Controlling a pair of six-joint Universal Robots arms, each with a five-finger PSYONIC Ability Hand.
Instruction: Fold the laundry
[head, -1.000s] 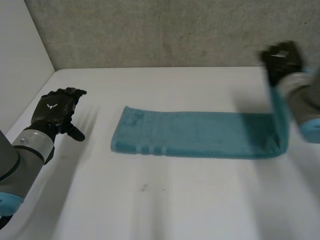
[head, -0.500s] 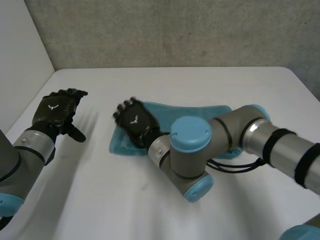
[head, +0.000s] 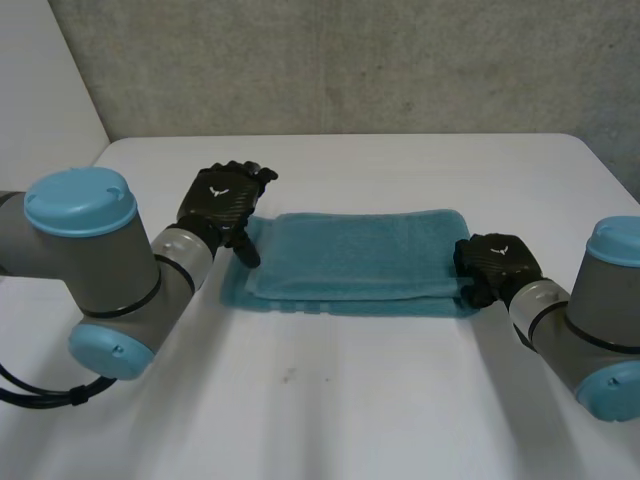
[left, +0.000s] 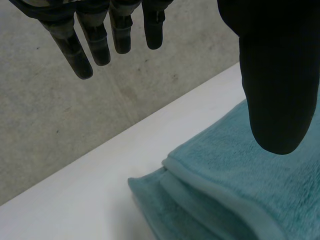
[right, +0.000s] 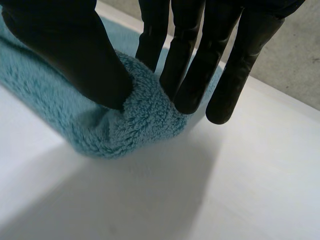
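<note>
Now, towel (head: 350, 262): teal, is lying folded over in 2 layers across the middle of the white counter (head: 330, 400), its upper layer sitting a little short of the lower one along the near and left edges
Towel's left end: 2 stacked hemmed edges (left: 220, 190) are resting flat on the counter (left: 70, 205)
Towel's right end: a rounded fold (right: 140, 125) is bulging up off the counter (right: 235, 185)
Left robot hand (head: 222, 200): is hovering at the towel's far left corner, released, its fingers (left: 95, 42) reaching out straight toward the wall and its thumb hanging over the cloth, not curling round it
Right robot hand (head: 495, 262): is grasping the towel at the fold on the right end, its thumb pressing on one side of the roll and its fingers (right: 202, 75) closing on the other
Arms: both are reaching in from opposite sides, grey with light-blue caps
Wall (head: 350, 60): grey concrete is standing behind the counter
</note>
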